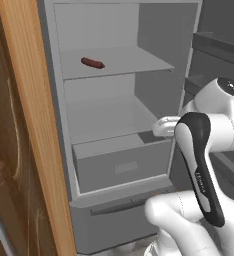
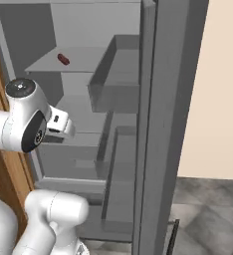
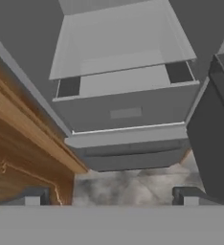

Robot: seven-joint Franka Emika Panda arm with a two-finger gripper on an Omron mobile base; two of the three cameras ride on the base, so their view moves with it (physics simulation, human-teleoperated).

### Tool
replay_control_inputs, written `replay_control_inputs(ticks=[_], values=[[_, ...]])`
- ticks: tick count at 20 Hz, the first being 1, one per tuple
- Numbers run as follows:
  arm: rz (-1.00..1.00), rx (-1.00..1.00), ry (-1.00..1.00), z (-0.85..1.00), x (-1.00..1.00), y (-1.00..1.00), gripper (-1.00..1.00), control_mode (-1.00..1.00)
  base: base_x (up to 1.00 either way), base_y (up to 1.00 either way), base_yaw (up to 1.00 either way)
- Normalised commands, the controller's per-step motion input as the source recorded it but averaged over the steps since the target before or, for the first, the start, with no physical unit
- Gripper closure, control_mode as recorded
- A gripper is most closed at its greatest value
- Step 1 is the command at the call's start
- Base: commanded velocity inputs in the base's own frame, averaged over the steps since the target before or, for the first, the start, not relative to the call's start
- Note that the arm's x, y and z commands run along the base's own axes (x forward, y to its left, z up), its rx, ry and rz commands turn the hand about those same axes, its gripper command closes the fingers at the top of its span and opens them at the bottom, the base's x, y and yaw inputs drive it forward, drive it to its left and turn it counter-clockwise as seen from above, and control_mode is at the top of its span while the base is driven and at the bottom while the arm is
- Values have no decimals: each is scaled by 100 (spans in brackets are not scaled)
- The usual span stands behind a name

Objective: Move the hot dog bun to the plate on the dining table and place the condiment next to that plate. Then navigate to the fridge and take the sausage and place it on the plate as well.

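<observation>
Fridge (image 1: 154,80) stands open; sausage (image 1: 92,63) lies on upper shelf. Gripper (image 3: 111,197) low, fingers spread wide, empty. Judged step: fetching sausage; next, raise hand toward that shelf.

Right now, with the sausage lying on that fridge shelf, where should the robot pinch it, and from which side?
Probably around its middle. The sausage is a small rounded cylinder lying flat on the upper shelf of the fridge, so its long sides suit the two fingers. Coming in from the open front and slightly above looks best, because walls close off the back and sides. The gripper is open, low and pointing downward.
</observation>
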Motion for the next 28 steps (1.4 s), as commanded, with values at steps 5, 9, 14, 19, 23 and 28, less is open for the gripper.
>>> replay_control_inputs(ticks=[5, 9, 14, 19, 23, 28], values=[[0, 0, 0, 0, 0, 0, -100, 100, 80, 0, 0], [0, 0, 0, 0, 0, 0, -100, 100, 61, 13, 0], [4, -8, -30, 26, 2, 17, -100, -100, 8, 5, 0], [12, -11, -65, 60, -16, 9, -100, -100, 0, 0, 0], [11, -1, -21, 47, 26, 32, -100, -100, 0, 0, 0], [6, 0, -1, 50, 69, 40, -100, -100, 0, 0, 0]])
